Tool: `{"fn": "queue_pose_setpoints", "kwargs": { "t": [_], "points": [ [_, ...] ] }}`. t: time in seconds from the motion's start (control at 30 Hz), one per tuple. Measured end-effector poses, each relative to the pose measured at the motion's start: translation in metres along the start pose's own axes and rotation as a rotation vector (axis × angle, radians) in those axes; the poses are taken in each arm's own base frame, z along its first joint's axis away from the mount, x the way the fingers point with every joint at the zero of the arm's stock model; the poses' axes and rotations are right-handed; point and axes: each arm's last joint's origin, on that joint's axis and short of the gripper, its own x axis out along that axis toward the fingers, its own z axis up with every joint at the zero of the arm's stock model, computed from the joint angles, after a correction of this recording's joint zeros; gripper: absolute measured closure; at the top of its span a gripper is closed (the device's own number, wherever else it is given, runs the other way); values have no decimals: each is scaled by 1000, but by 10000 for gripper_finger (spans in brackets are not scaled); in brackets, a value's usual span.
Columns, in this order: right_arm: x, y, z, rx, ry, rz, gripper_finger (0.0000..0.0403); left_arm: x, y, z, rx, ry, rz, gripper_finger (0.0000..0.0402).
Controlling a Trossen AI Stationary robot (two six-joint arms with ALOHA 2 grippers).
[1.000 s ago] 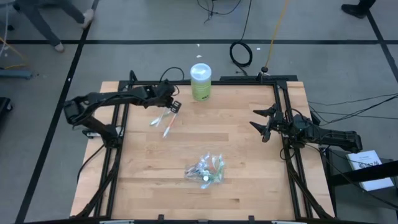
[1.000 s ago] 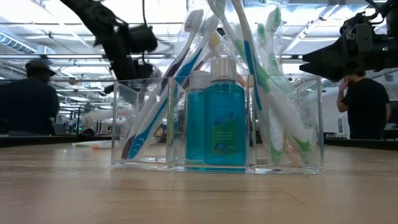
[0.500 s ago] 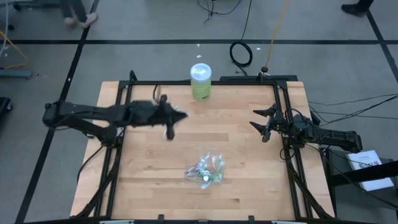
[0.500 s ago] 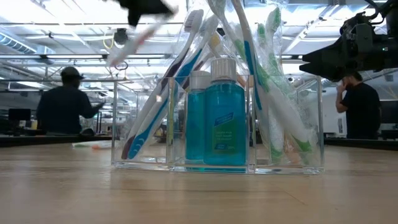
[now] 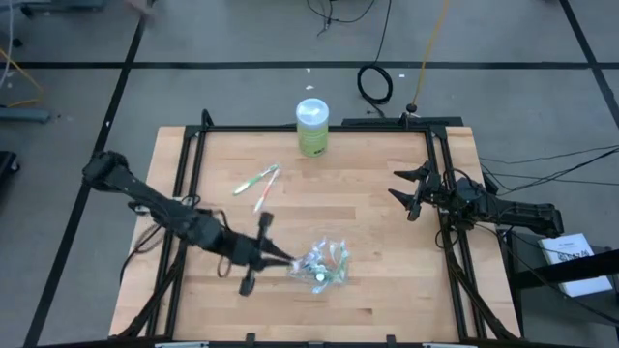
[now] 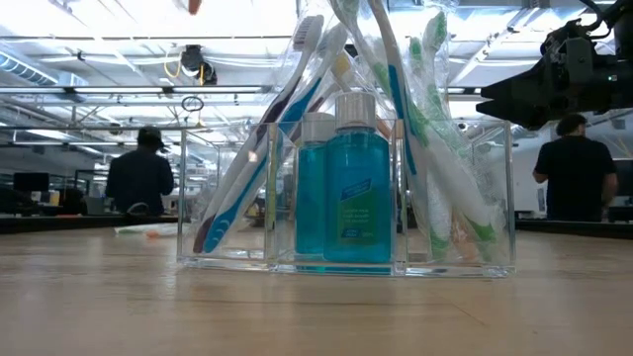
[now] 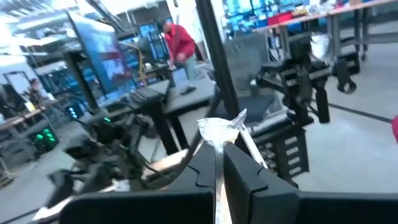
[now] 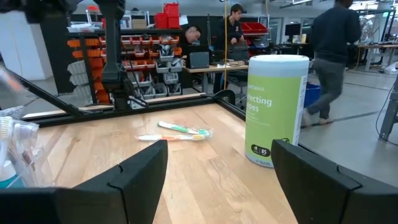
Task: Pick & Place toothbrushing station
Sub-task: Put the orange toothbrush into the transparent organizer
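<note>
The toothbrushing station (image 5: 319,266) is a clear compartmented box (image 6: 346,198) standing on its base on the table, near the front. It holds several upright toothbrushes and small blue bottles. My left gripper (image 5: 280,259) hangs just to its left, level, shut on a toothbrush in a clear wrapper (image 7: 221,130). Two more toothbrushes, a green one (image 5: 255,180) and an orange-and-white one (image 5: 262,199), lie flat on the far left of the table. My right gripper (image 5: 401,193) waits open at the table's right side. My left gripper pinches the wrapped toothbrush between its two fingers. The wrapper's crumpled clear end (image 7: 219,129) and a white stalk (image 7: 250,148) stick out past the fingertips. The fingers point level toward the table's right. The toothbrush is lifted clear of the table.
A green-and-white wipes canister (image 5: 311,126) stands at the table's far edge, also seen as the canister (image 8: 277,112) in the right wrist view. A black frame (image 5: 184,193) runs along the table's sides. People move about in the room beyond.
My left gripper has risen and swung from the far left, beside the two lying toothbrushes, toward the near edge, ending just left of the station. It has tipped up from pointing down to level and rolled. It has closed on the wrapped toothbrush, carried clear of the table.
</note>
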Motion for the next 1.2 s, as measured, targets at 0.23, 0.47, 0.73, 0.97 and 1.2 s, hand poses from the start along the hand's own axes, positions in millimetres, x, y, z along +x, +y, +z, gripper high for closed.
{"fn": "queue_pose_setpoints", "kwargs": {
  "t": [0.23, 0.47, 0.73, 0.97, 1.2],
  "points": [
    [0, 0, 0, 0, 0, 0, 124, 23, -17, -18, -5, -64, -75, 399],
    [0, 0, 0, 0, 0, 0, 124, 24, -24, -38, -77, -174, -88, 400],
    [0, 0, 0, 0, 0, 0, 124, -4, -17, -72, -198, -289, 27, 401],
    [0, 0, 0, 0, 0, 0, 124, -15, -6, -97, -270, -192, 237, 401],
    [0, 0, 0, 0, 0, 0, 124, -7, -3, -121, -311, -126, 297, 401]
  ]
}}
